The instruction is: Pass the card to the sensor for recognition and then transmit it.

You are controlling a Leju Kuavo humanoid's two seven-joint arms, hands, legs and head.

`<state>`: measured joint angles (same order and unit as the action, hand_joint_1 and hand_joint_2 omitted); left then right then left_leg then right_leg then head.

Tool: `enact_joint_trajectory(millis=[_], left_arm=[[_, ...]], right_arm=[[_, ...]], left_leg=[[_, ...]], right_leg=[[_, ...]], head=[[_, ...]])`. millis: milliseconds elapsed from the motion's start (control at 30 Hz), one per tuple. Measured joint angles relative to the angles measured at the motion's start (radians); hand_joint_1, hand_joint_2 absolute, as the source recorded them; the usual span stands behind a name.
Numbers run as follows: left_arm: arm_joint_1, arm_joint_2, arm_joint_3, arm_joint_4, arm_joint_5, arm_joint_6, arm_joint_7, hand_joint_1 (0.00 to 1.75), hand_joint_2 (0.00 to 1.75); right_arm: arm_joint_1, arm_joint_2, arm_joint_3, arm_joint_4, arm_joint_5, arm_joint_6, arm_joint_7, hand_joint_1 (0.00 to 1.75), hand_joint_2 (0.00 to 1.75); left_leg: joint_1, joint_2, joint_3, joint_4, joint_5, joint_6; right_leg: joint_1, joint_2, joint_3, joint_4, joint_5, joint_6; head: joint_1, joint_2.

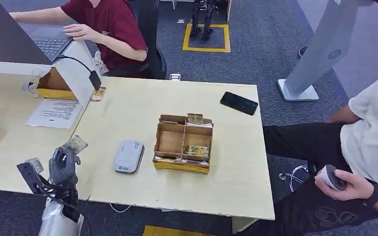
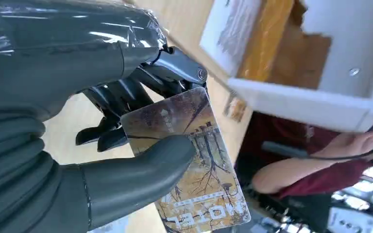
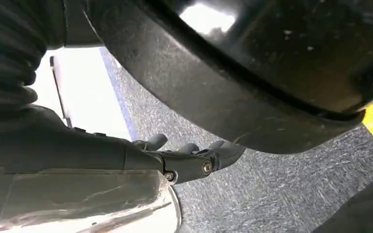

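1. The right hand is open and empty.
2. Left hand (image 1: 63, 164) pinches one card (image 1: 75, 144) over the table (image 1: 236, 162) edge, beside one grey sensor (image 1: 129, 156).

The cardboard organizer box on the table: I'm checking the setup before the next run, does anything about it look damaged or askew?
The cardboard organizer box sits upright and roughly square to the table, and it looks undamaged: its back wall is whole, with a card sticking up at it. Cards lie loosely in the right-hand compartment. Nothing has spilled out onto the table.
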<state>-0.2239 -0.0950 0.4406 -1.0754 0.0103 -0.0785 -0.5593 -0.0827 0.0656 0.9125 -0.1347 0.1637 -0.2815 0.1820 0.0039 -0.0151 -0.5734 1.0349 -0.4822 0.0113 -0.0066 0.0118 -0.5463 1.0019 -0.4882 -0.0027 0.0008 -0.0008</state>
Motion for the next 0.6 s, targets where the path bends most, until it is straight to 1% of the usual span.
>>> enact_joint_trajectory(millis=[167, 233, 500, 600], left_arm=[[-0.062, -0.011, 0.024, -0.022, -0.042, 0.122, -0.022, 1.75, 1.75], [-0.094, -0.014, 0.027, -0.022, -0.056, 0.148, -0.024, 1.75, 1.75], [-0.178, -0.027, 0.027, -0.022, -0.093, 0.219, -0.03, 1.75, 1.75], [-0.192, -0.031, 0.027, -0.022, -0.1, 0.23, -0.03, 1.75, 1.75]], right_arm=[[-0.004, 0.0, 0.018, 0.0, 0.007, 0.01, 0.003, 0.0, 1.75], [-0.005, 0.0, 0.029, 0.0, 0.009, 0.01, 0.003, 0.0, 1.75], [-0.01, 0.0, 0.053, 0.0, 0.019, 0.011, 0.004, 0.0, 1.75], [-0.011, 0.0, 0.058, 0.0, 0.019, 0.011, 0.004, 0.0, 1.75]], left_leg=[[0.0, 0.0, 0.0, 0.0, 0.0, 0.0], [0.0, 0.0, 0.0, 0.0, 0.001, 0.0], [0.0, 0.0, 0.0, 0.0, 0.001, 0.0], [0.0, 0.0, 0.0, 0.0, 0.001, 0.0]], right_leg=[[0.0, 0.0, 0.0, 0.0, 0.0, 0.0], [0.0, 0.0, 0.0, 0.0, 0.001, 0.0], [0.0, 0.0, -0.001, 0.0, 0.001, 0.0], [0.0, 0.0, -0.001, 0.0, 0.001, 0.0]], head=[[0.0, 0.0], [0.0, 0.0], [0.0, 0.0], [0.0, 0.0]])
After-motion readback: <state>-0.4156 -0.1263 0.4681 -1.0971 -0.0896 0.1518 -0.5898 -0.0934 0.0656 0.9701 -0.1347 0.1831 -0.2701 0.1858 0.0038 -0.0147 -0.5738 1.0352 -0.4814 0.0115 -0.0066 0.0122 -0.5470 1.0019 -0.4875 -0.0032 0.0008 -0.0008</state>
